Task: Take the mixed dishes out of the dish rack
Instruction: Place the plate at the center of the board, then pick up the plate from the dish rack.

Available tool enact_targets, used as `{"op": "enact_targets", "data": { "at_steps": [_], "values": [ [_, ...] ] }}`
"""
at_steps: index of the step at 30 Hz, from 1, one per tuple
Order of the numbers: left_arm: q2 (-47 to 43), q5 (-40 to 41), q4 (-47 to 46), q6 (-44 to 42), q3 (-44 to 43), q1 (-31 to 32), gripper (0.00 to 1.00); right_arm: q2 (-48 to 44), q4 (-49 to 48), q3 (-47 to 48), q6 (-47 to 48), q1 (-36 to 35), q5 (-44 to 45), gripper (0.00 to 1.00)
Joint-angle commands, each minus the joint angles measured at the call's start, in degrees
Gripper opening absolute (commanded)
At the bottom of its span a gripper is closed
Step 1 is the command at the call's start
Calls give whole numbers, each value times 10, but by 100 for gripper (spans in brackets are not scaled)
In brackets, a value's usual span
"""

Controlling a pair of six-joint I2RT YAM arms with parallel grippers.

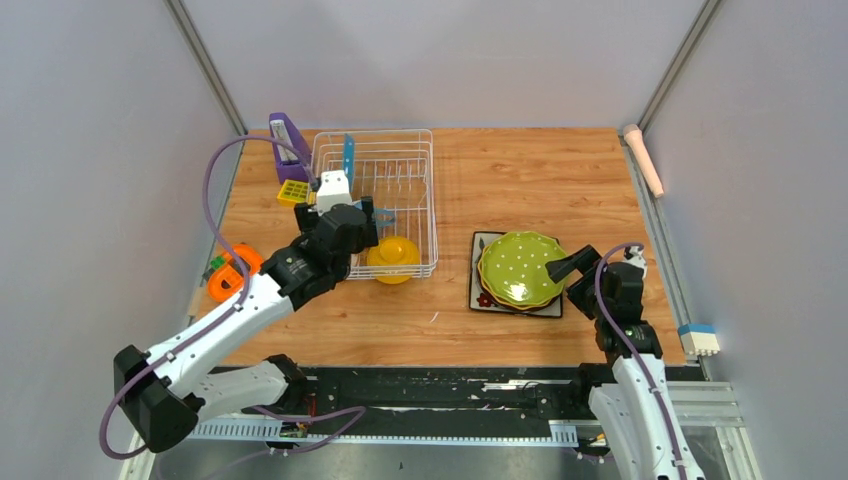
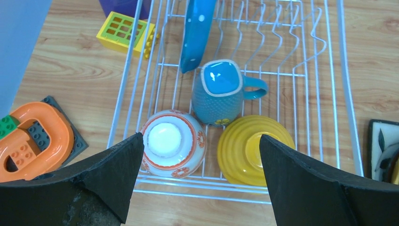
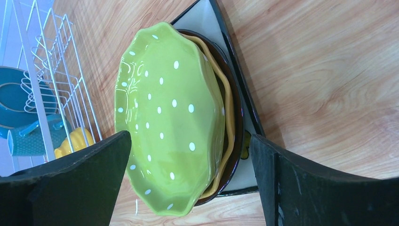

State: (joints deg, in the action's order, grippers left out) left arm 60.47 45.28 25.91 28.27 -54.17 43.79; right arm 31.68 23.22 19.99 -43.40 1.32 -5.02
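Blue-dotted plate (image 2: 197,33) stands on edge in the dish rack (image 1: 395,185).

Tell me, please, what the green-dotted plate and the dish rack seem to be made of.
Green-dotted plate: likely glazed ceramic, glossy; reflections shine on its thick scalloped rim. Dish rack: probably white-coated metal wire; thin smooth rods bent into prongs.

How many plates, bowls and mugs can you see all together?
Plates: 5 (blue dotted plate, green dotted plate, yellow plate, dark round plate, square plate)
Bowls: 2 (red-and-white bowl, yellow bowl)
Mugs: 1 (blue mug)
Total: 8
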Motion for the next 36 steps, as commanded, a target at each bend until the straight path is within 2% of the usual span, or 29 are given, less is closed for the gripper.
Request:
{"op": "enact_targets", "data": {
  "at_steps": [1, 6, 10, 14, 18, 22, 28, 36],
  "values": [
    [7, -58, -33, 9, -13, -61, 100, -8, -22, 9, 8, 1, -21, 100],
    [48, -154, -83, -22, -30, -125, 100, -8, -63, -3, 18, 2, -95, 100],
    [95, -189, -88, -39, -69, -167, 100, -8, -67, -7, 19, 1, -94, 100],
    [145, -188, -103, -79, -112, -176, 100, -4, -70, -9, 18, 1, -96, 100],
    [213, -151, -76, -107, -188, -181, 100, 0, -70, -9, 20, 1, -99, 100],
    [277, -139, -76, -140, -241, -204, 100, -17, -62, -10, 18, 1, -66, 100],
    [358, -184, -61, -161, -310, -244, 100, -97, -42, -29, -2, 2, 3, 100],
    [435, -181, -32, -169, -366, -256, 99, -175, -26, -44, -19, 1, 43, 100]
  ]
}}
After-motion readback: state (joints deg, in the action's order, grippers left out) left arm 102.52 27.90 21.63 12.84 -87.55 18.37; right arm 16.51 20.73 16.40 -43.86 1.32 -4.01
